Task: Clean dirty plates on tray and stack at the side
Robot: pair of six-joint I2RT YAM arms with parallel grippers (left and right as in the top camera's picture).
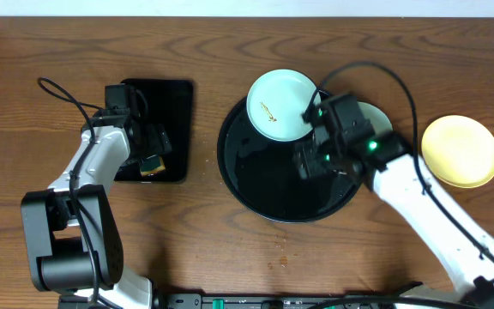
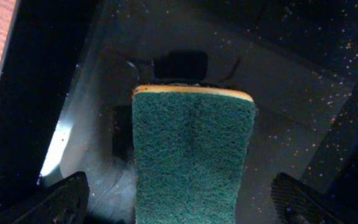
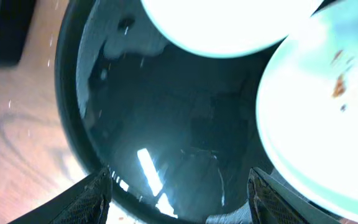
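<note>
The round black tray (image 1: 264, 184) sits mid-table. One mint plate (image 1: 281, 105) with a brown smear rests on its far rim. A second mint plate (image 1: 379, 115) lies at the tray's right edge, mostly hidden by my right arm. The yellow plate (image 1: 460, 150) lies on the table to the right. My right gripper (image 1: 311, 159) is open and empty above the tray (image 3: 166, 112), its fingers (image 3: 179, 199) apart, near both mint plates (image 3: 229, 25) (image 3: 316, 112). My left gripper (image 1: 154, 153) is open, its fingers (image 2: 179, 208) on either side of a green sponge (image 2: 191, 143).
The sponge (image 1: 151, 165) lies on a small rectangular black tray (image 1: 174, 103) at the left. Cables run over both arms. A few crumbs lie on the wood (image 1: 277, 256) in front of the round tray.
</note>
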